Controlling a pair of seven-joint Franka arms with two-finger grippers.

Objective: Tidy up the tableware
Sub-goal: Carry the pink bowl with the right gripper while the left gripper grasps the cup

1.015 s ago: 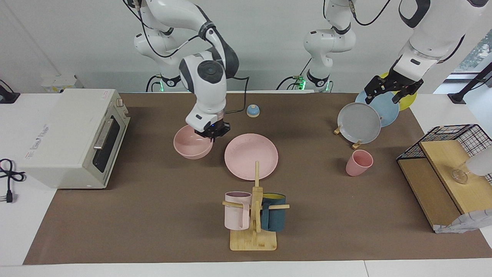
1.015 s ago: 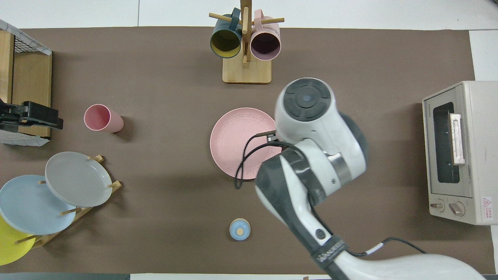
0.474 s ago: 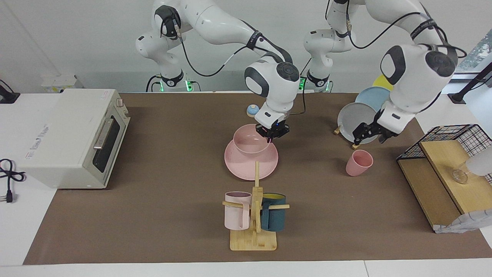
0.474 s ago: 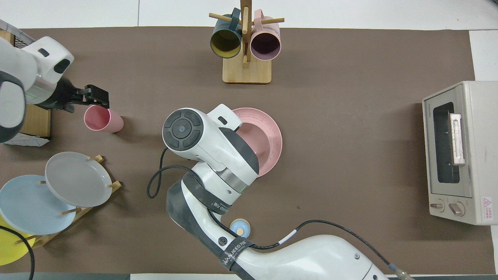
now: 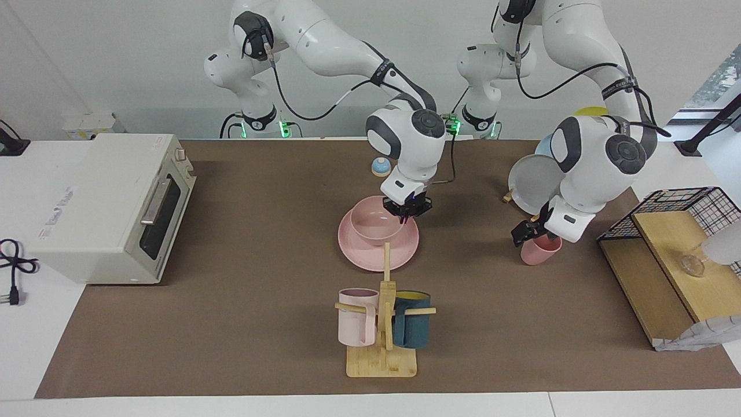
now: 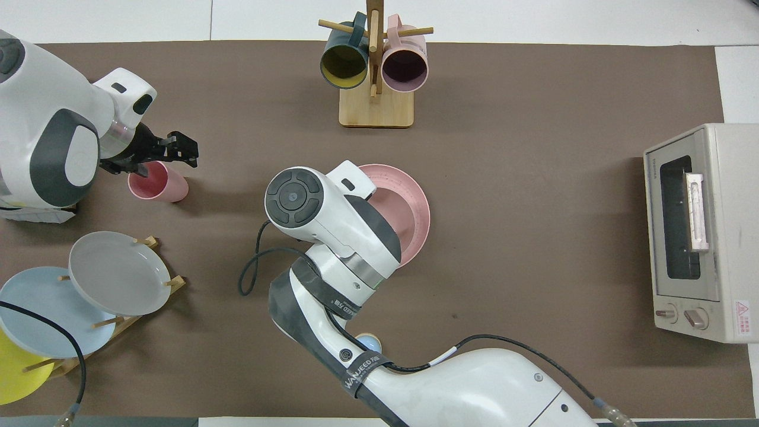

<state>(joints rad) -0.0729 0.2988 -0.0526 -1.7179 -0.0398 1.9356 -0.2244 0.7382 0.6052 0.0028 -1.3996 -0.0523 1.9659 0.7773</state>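
On the pink plate at mid-table, the bowl is sitting while the right pincer is clamping its rim, fingertips shut on it; letting go seems next. Beside the plate, toward the left arm's end, the left pincer is hanging wide open at the cup, apparently preparing to grasp it. Bare brown table is lying between cup and plate, giving room; the mug rack is crowding the plate's edge farther from the robots.

The right arm hides the bowl in the overhead view.
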